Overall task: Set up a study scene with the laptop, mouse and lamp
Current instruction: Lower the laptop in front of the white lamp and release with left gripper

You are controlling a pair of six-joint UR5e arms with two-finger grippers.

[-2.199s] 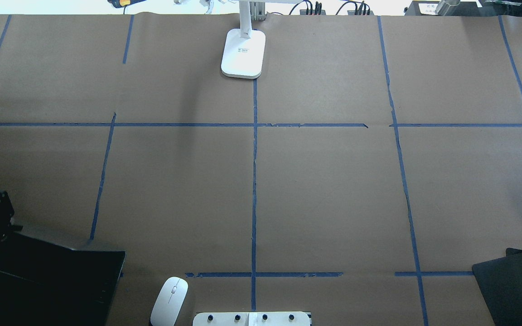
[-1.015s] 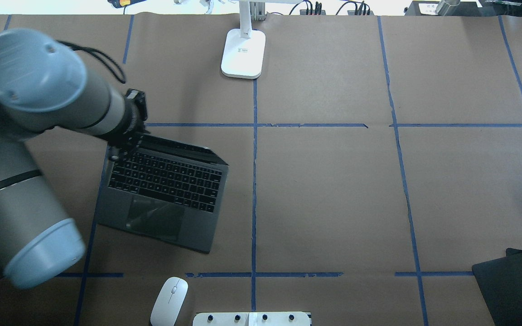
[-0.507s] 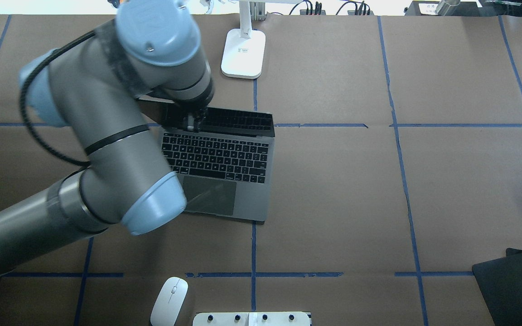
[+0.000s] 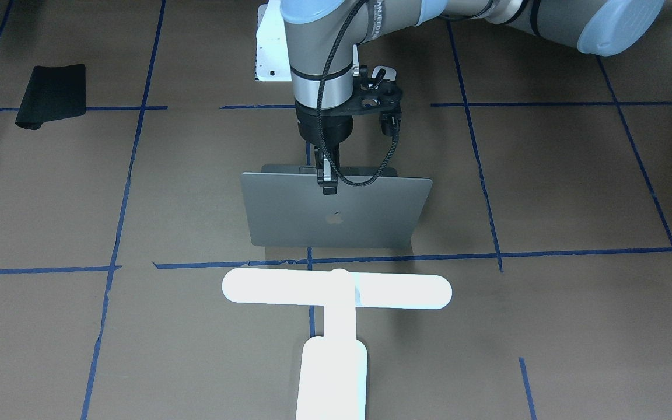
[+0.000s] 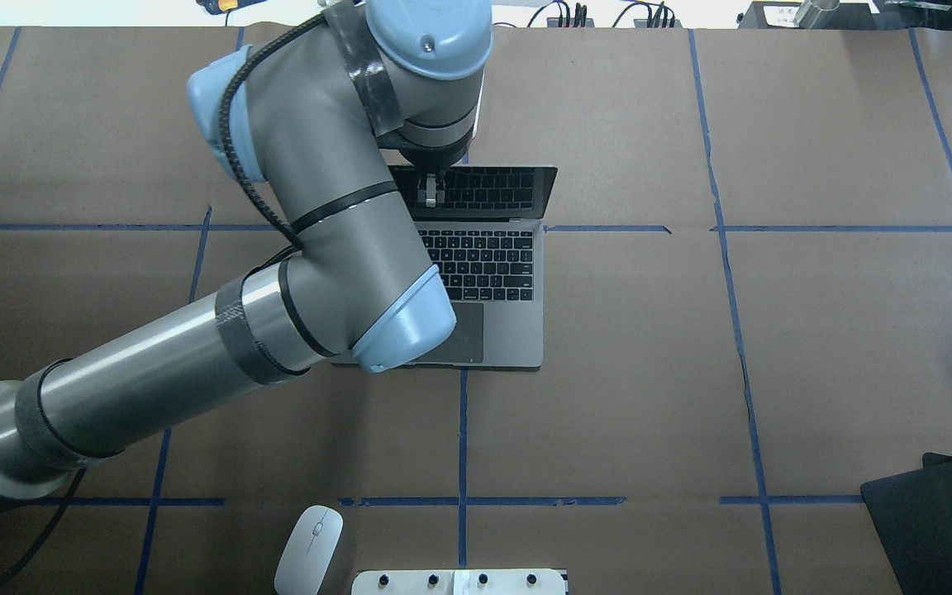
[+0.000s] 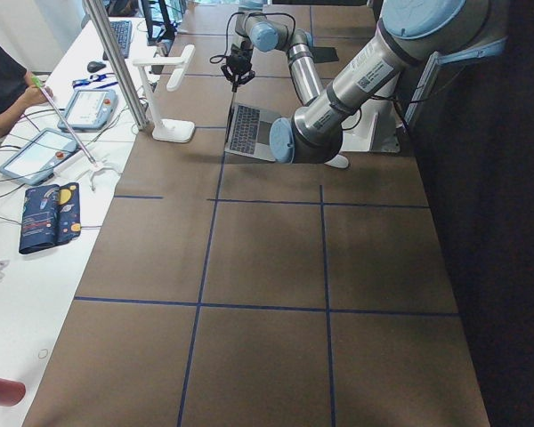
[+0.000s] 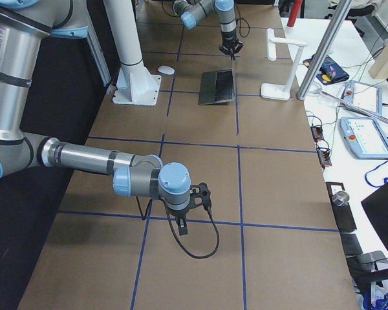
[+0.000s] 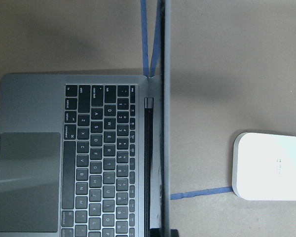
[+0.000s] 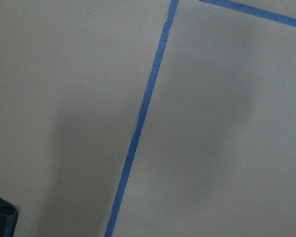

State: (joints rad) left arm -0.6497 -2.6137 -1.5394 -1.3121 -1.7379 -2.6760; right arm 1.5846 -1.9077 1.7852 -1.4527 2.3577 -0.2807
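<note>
The silver-grey laptop [image 5: 499, 273] stands open at the table's middle, its Apple-logo lid [image 4: 336, 216] facing the lamp. My left gripper [image 4: 328, 182] is shut on the lid's top edge, which also shows in the overhead view [image 5: 430, 192]. The left wrist view looks down the lid's edge at the keyboard [image 8: 103, 158] and the lamp's base [image 8: 269, 165]. The white T-shaped lamp [image 4: 336, 291] stands just beyond the laptop. The white mouse [image 5: 311, 549] lies at the near edge. My right gripper [image 7: 183, 225] hangs over bare table far to the right; I cannot tell if it is open.
A black mat [image 5: 926, 521] lies at the near right corner. The white bolted pedestal [image 5: 459, 583] sits at the near edge beside the mouse. Blue tape lines cross the brown table cover. My left arm spans the table's left half.
My left arm brought the laptop from the near left corner to the table's middle, close to the lamp, and turned it square. The mouse, lamp and mat have not moved.
</note>
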